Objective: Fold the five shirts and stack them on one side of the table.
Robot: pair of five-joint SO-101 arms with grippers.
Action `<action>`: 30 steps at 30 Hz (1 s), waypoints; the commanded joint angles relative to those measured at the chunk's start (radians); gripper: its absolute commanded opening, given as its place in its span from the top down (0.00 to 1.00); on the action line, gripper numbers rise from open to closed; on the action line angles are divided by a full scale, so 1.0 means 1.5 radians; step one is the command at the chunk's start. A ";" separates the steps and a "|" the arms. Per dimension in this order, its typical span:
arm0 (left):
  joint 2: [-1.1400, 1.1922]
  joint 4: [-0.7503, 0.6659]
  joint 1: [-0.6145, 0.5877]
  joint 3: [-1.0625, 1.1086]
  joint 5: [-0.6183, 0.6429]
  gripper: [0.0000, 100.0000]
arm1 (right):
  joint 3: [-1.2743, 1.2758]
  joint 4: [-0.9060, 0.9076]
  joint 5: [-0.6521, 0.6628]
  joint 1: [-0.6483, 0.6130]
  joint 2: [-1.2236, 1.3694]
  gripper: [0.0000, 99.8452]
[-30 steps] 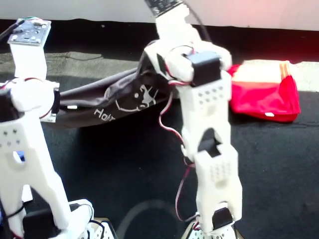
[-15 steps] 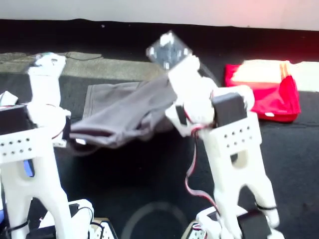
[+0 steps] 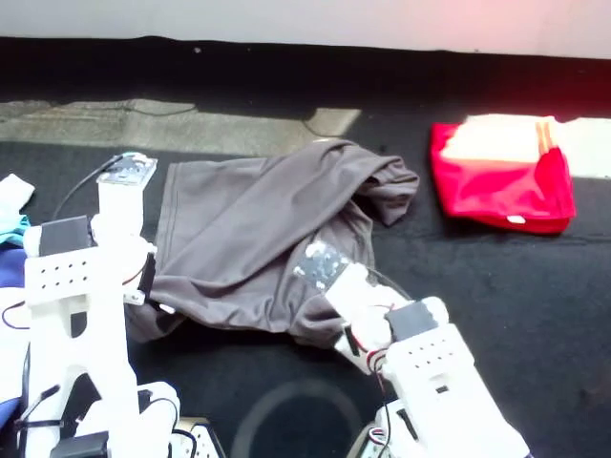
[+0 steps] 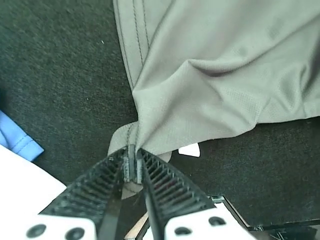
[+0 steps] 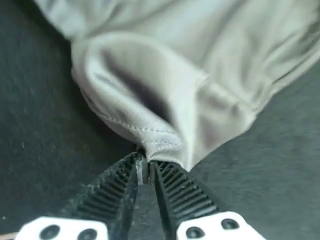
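Your dark cloth table (image 3: 535, 305) has a folded red shirt (image 3: 501, 186) by its right edge. Your left gripper (image 4: 132, 167) and right gripper (image 5: 145, 172) both pinch the rumpled grey shirt (image 3: 258, 239).

- Black mat (image 3: 535, 286), felt-like.
- Pale strip (image 3: 210, 129) across the mat's far part.
- White wall (image 3: 286, 19) beyond the mat's far edge.
- Faint ring mark (image 3: 286, 387) at the mat's near edge.

Grey shirt (image 3: 248, 229) with a white print, matching double stitching along the hem. Red shirt (image 3: 506, 186) with a pale cream panel on top. Black table cover (image 3: 535, 296), a lighter grey-beige strip along its far side. White left arm (image 3: 72, 286) and right arm (image 3: 439, 372); black ribbed fingers (image 4: 97, 186). Blue cloth (image 4: 20, 142).
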 commanded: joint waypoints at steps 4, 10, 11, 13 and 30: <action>-0.013 -0.010 0.007 -0.005 -0.005 0.99 | -0.109 0.094 -0.012 0.010 -0.019 0.94; -0.013 -0.009 0.006 -0.007 -0.005 0.99 | -0.358 0.203 -0.042 0.032 -0.015 0.90; -0.014 -0.009 0.006 -0.007 -0.005 0.99 | -0.379 0.191 -0.042 0.051 -0.011 0.90; -0.017 -0.009 0.006 -0.008 -0.005 0.99 | -0.371 0.143 -0.043 0.084 0.003 0.90; -0.015 -0.010 0.006 -0.008 -0.005 0.99 | -0.396 -0.034 -0.164 0.102 0.559 0.78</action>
